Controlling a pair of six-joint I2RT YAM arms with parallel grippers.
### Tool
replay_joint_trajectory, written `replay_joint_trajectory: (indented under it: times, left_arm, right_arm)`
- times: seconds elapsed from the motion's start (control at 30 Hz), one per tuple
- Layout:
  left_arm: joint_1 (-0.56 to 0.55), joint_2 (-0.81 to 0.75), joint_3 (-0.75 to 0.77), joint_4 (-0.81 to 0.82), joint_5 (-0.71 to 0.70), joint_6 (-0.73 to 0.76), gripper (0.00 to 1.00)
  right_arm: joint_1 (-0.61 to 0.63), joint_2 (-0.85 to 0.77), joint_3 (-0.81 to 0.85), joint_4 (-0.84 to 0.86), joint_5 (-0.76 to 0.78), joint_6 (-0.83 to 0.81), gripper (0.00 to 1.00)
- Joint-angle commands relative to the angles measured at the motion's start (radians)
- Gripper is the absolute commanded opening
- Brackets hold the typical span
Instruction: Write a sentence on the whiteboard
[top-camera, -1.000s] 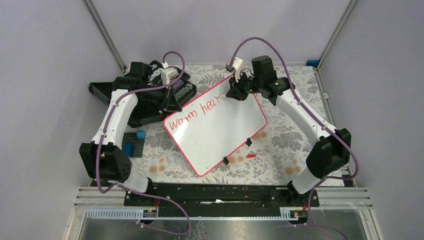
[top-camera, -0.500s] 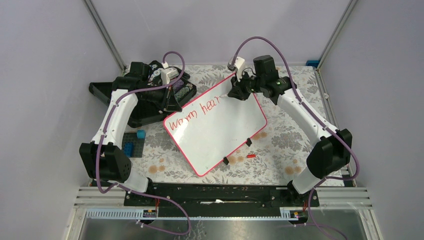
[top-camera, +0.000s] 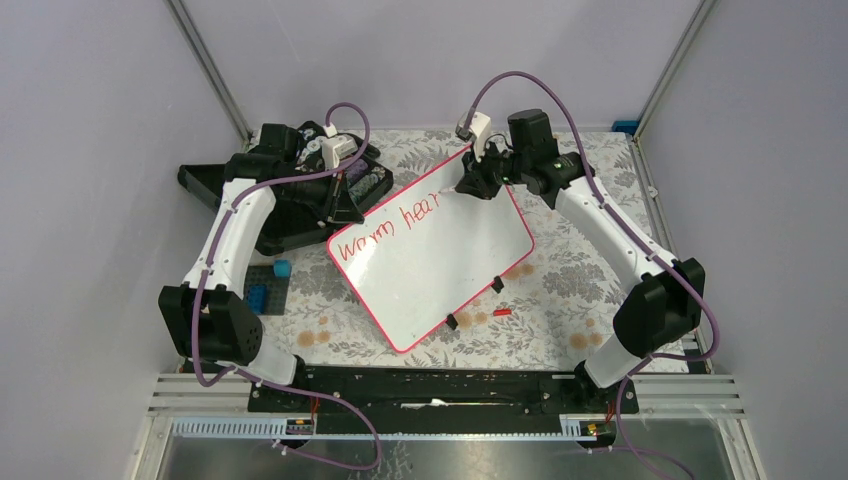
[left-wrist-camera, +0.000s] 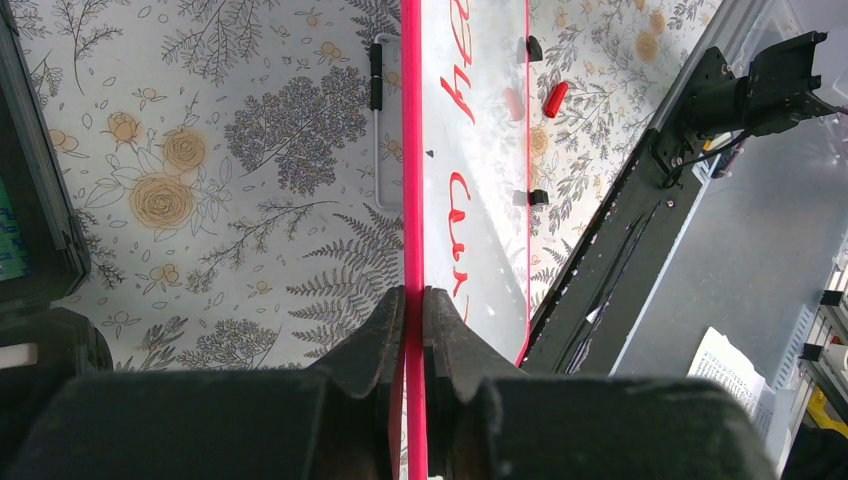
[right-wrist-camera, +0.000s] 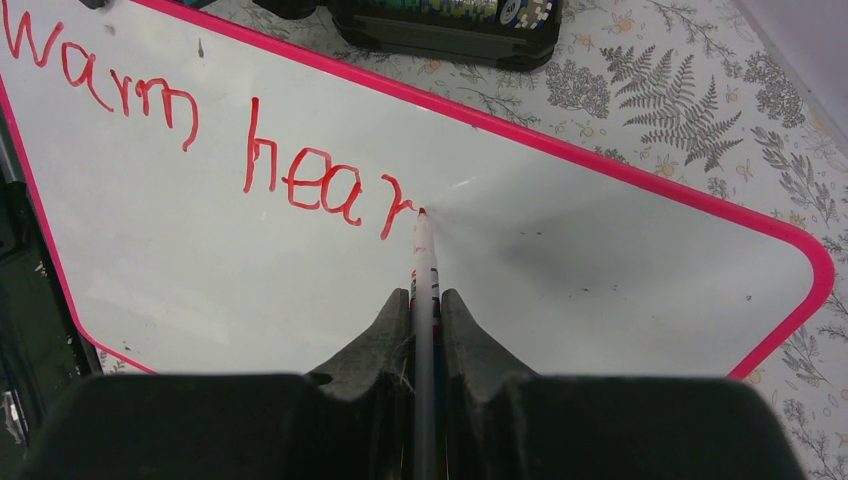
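Observation:
The whiteboard (top-camera: 440, 260) lies tilted on the flowered table, white with a pink-red rim (right-wrist-camera: 640, 178) and two black clips on its near edge. Red handwriting on it reads "Warm hear" (right-wrist-camera: 200, 130); the sentence (top-camera: 390, 228) runs from the board's left corner toward the far corner. My right gripper (right-wrist-camera: 425, 295) is shut on a white marker (right-wrist-camera: 424, 250) whose red tip touches the board just after the last "r". My left gripper (left-wrist-camera: 413, 295) is shut on the whiteboard's pink rim (left-wrist-camera: 411, 150) at its left corner. In the top view the left gripper (top-camera: 345, 205) and the right gripper (top-camera: 470, 183) show.
An open black case (top-camera: 300, 190) with small parts lies at the far left, beside the left arm. Blue blocks (top-camera: 270, 290) sit on a dark plate at the left. A small red cap (top-camera: 502, 312) lies near the board's near edge. A black rail (left-wrist-camera: 640, 200) borders the table.
The right arm's wrist has shifted slightly to the right along the board's far edge. The writing looks the same. The left arm has not moved.

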Motion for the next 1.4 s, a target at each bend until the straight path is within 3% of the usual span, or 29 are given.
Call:
replay_joint_trajectory:
  times: [0.0,1.37]
  left_arm:
    - [-0.016,0.006,-0.017,-0.015,0.019,0.024,0.00]
    - [-0.016,0.011,-0.013,-0.015,0.018,0.023,0.00]
  right_arm:
    - [-0.001,0.005,0.061,-0.005,-0.027,0.006,0.00]
    - [-0.036,0.022,0.073,-0.004,0.037,-0.012,0.00]
